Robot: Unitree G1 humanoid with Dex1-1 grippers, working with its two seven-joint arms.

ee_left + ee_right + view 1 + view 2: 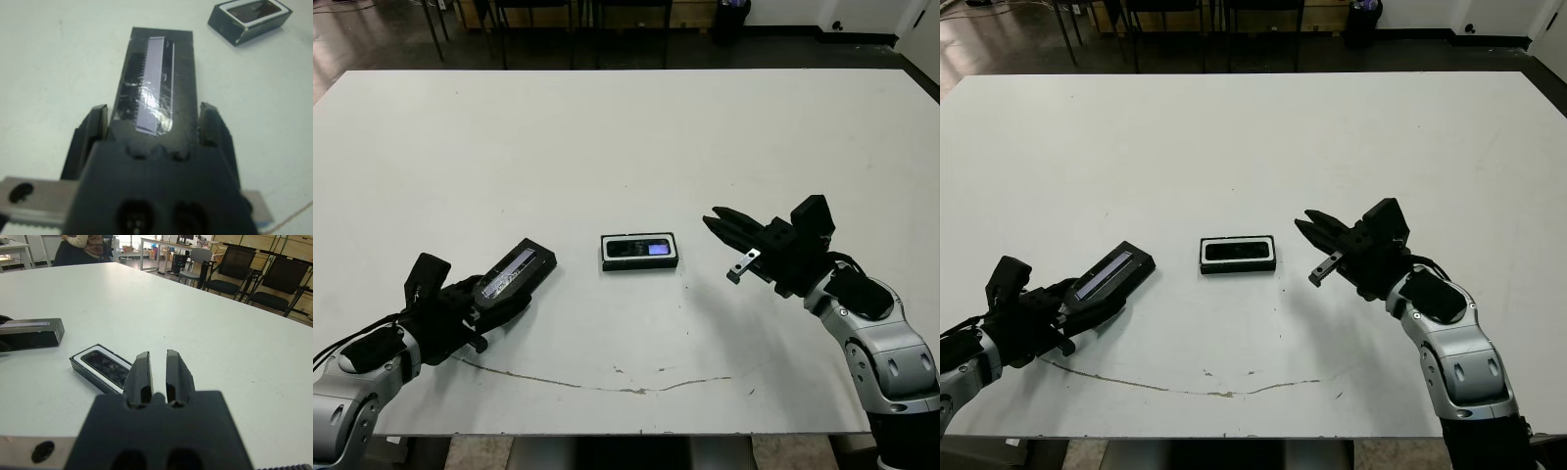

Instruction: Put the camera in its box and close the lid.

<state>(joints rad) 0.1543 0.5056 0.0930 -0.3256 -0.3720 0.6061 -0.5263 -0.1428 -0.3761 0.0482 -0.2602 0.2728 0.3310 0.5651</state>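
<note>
The box [607, 263], black outside with a white rim, lies mid-table with the camera [639, 249] lying flat inside it, its small bluish screen facing up. The lid [517, 269], a flat black panel with a pale strip, lies flat on the table to the left of the box, and my left gripper [497, 297] is shut on its near end. In the left wrist view the fingers [95, 128] clamp the lid [156, 93] from both sides. My right gripper [715, 221] hovers to the right of the box, shut, holding nothing.
A thin dark crack line [607, 384] runs across the white table near its front edge. Chairs [234, 276] are beyond the far edge of the table and a seated person is beyond its left edge.
</note>
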